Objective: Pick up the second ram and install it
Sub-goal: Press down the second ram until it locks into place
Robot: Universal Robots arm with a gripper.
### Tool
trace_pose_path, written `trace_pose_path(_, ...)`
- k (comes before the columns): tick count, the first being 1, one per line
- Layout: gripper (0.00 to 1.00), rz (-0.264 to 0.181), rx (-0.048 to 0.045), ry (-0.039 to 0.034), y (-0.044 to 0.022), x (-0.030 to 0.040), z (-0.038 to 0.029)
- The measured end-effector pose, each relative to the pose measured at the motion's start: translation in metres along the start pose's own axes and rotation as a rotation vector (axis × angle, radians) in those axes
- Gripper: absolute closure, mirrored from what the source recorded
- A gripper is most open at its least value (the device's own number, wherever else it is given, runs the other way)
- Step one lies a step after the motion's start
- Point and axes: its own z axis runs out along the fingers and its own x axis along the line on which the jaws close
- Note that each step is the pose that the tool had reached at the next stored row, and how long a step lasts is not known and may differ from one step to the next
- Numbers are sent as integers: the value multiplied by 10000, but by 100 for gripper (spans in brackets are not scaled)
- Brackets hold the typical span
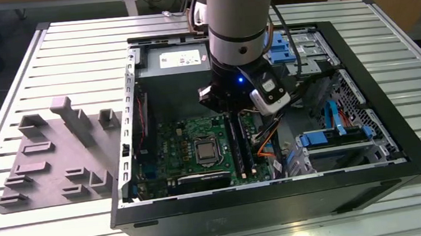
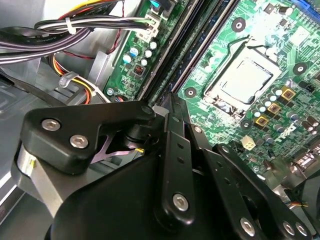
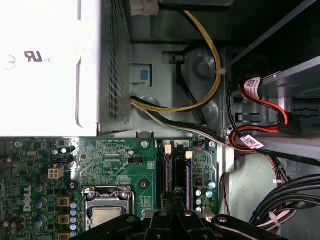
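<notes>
**Gripper working over the memory slots inside the open computer case**

The arm (image 1: 240, 31) is reaching down into the open computer case (image 1: 277, 197), which is lying on its side on the slatted counter (image 1: 55, 51). The gripper (image 1: 229, 112) is sitting low over the green motherboard (image 1: 189, 136), right at the long black slots (image 1: 237, 144) beside the processor socket (image 1: 206, 152).

In the first wrist view, a blue stick, the second ram (image 3: 188, 180), is standing in the slot farthest from the processor socket, with the gripper's dark linkage (image 3: 172, 222) just below it in the picture. The gripper is shut, but whether it is touching or gripping the stick, I cannot tell; the linkage is hiding the tips.

The grey power-supply box (image 3: 50, 65) is sitting just past the slots, with yellow and black cables (image 3: 210, 60) looping beside it. A grey parts tray (image 1: 56, 158) is lying on the counter at the exterior view's left.
</notes>
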Motion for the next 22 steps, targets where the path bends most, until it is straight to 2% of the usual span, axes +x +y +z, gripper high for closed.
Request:
trace_pose_path(11,89,-1,0,-2,40,0,6)
trace_pose_path(22,89,4,0,-29,80,4,44)
